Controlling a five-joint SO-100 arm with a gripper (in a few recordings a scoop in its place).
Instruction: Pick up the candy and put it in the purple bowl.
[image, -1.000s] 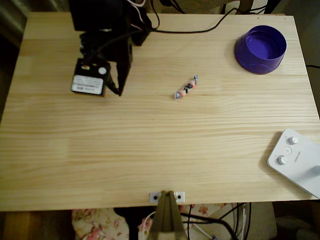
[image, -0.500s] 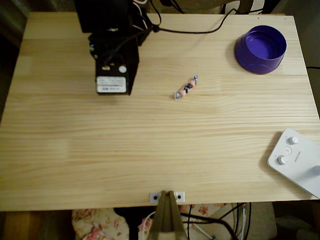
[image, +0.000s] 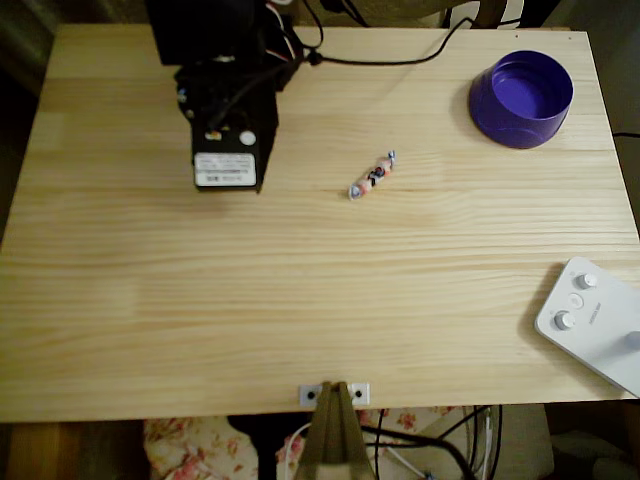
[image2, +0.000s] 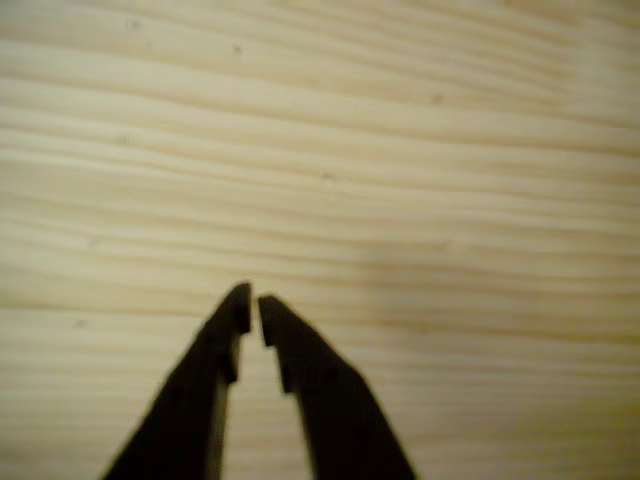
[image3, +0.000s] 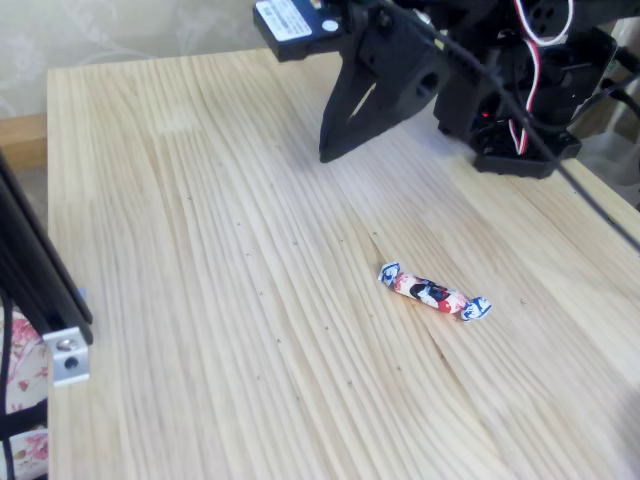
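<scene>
Nothing picked up yet.
Our hand (image2: 251, 305), nearly closed and empty, hovers away from the candy (image: 372, 176); the purple bowl (image: 521, 99) waits.

From the overhead view you see the arm (image: 225, 95) at the table's (image: 300, 300) upper left, the candy (image: 372, 176) lying near the middle to its right, and the purple bowl (image: 521, 98) well apart at the upper right corner. A remote control (image: 592, 322) rests at the lower right edge, and a clamp (image: 333, 395) sits on the near edge at centre. In the fixed view the gripper (image3: 330, 150) hangs over bare table behind and left of the candy (image3: 434, 292), apart from it.
</scene>
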